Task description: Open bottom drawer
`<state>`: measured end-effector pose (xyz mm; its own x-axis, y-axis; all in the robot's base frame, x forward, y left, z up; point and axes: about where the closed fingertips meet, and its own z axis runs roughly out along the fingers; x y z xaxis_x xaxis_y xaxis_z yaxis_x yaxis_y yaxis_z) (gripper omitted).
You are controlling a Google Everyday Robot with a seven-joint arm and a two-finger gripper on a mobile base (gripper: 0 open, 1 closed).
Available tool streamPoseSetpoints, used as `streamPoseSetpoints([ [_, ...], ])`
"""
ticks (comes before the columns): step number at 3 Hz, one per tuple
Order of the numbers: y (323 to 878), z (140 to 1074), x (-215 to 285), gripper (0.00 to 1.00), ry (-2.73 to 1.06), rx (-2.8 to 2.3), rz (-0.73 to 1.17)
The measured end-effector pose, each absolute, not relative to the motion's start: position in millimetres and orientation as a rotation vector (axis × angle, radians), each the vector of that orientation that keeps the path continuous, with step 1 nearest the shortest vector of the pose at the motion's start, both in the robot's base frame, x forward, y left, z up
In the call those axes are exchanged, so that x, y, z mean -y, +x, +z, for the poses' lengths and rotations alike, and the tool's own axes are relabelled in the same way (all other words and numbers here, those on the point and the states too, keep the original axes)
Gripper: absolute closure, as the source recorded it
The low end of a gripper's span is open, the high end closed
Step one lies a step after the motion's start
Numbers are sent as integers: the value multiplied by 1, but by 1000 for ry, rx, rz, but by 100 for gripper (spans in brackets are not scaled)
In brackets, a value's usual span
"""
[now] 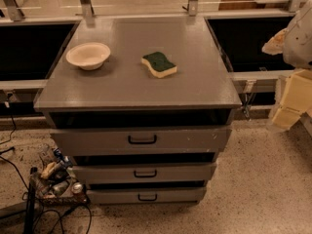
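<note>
The bottom drawer (112, 196) is the lowest and slimmest of three grey drawers in the cabinet. Its flat front carries a small black bar handle (147, 197), and it looks pushed in, with only a dark gap above it. The mid-sized drawer (107, 173) and the tallest drawer (97, 140) sit above it, both looking shut. My gripper (288, 106), pale yellow, hangs at the far right edge of the view beside the cabinet, higher than the top drawer and well away from the bottom handle. The white arm (300, 38) is above it.
On the grey cabinet top (195, 82) lie a cream bowl (88, 55) and a green-and-yellow sponge (159, 64). A heap of small objects (56, 177) and black cables (29, 213) sit on the speckled floor at the lower left. Metal rails run behind the cabinet.
</note>
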<state>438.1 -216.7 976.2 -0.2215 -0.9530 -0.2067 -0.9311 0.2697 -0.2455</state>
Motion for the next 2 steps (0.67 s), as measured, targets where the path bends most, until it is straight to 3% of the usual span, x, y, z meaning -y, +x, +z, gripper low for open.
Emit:
streamPoseSetpoints([
  [2, 439, 965, 218, 0, -1731, -2248, -62],
])
